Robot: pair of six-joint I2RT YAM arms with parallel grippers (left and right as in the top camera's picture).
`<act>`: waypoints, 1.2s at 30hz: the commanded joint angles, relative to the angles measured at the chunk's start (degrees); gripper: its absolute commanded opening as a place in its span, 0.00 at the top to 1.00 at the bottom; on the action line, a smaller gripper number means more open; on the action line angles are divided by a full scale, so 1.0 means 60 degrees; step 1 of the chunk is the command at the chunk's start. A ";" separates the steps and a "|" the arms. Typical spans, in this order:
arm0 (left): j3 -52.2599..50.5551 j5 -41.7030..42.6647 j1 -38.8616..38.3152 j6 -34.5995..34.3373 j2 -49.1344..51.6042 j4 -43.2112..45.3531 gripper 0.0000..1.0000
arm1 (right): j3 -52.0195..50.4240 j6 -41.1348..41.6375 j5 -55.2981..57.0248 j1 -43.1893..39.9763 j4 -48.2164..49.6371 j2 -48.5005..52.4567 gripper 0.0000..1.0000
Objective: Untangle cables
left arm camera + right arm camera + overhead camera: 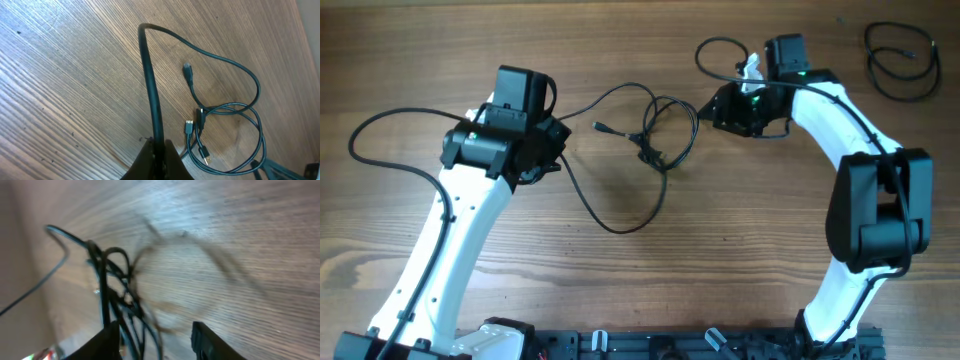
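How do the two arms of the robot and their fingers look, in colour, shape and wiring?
The left arm and the right arm have smooth, rounded white links with boxy black joint housings. A thin black wire runs along each arm and loops free in places. A small green light glows at the right wrist. The fingers are dark, flat and blunt. No printed markings can be read.

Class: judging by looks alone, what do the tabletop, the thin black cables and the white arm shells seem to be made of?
Tabletop: wood or wood-look laminate, matt; grain lines show. Cables: likely rubber or plastic sheathing, slightly glossy, bending in soft loops; plug tips look metallic. Arm shells: probably smooth moulded plastic, white, even sheen.
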 commanded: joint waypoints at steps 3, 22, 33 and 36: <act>-0.0106 -0.0226 0.0000 0.0138 0.0342 0.0448 0.96 | 0.0204 -0.0532 -0.0630 0.0601 0.0124 -0.0288 0.42; -0.0106 -0.0164 0.0000 0.0142 0.0484 0.0608 0.96 | 0.0240 -0.0073 0.1996 0.0255 -0.0641 -0.0481 0.40; -0.0106 -0.0160 0.0000 0.0142 0.0488 0.0605 0.96 | 0.0186 -0.0484 0.0958 0.0583 -0.0382 -0.0776 0.35; -0.0106 -0.0160 0.0000 0.0142 0.0488 0.0605 0.96 | 0.0182 -0.0437 0.1304 0.0889 -0.0117 -0.0707 0.32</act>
